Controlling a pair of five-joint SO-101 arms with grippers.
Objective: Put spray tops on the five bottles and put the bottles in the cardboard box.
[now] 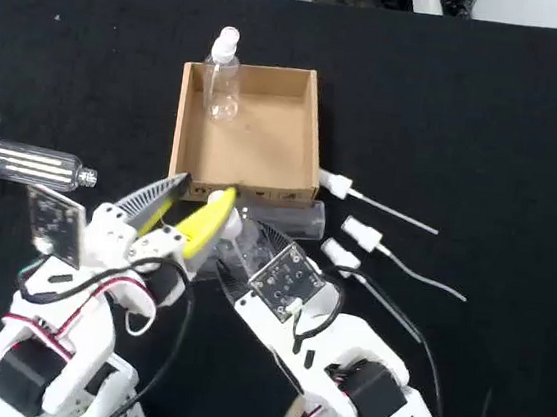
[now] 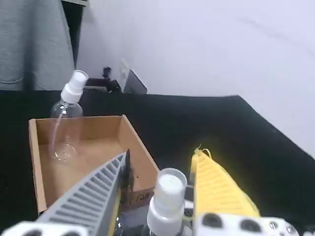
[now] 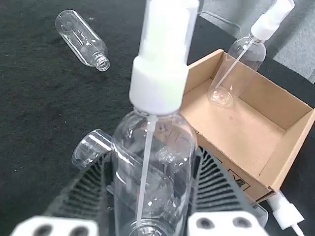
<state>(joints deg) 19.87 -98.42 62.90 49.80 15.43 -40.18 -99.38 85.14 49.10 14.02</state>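
My right gripper (image 3: 152, 199) is shut on a clear bottle (image 3: 153, 162), holding it upright just in front of the cardboard box (image 1: 308, 121). A white spray top (image 3: 162, 64) sits on its neck. My left gripper (image 2: 162, 158) is open, its grey and yellow fingers on either side of that spray top (image 2: 167, 196) with gaps showing. One capped bottle (image 1: 221, 76) stands in the box's far left corner. A bare bottle (image 1: 40, 166) lies on the table to the left. Another bare bottle (image 1: 293, 216) lies against the box's front wall.
Three loose spray tops (image 1: 361, 233) with long tubes lie on the black cloth right of the box. Both arm bases crowd the near edge. A grey-clothed person is beyond the far edge of the table.
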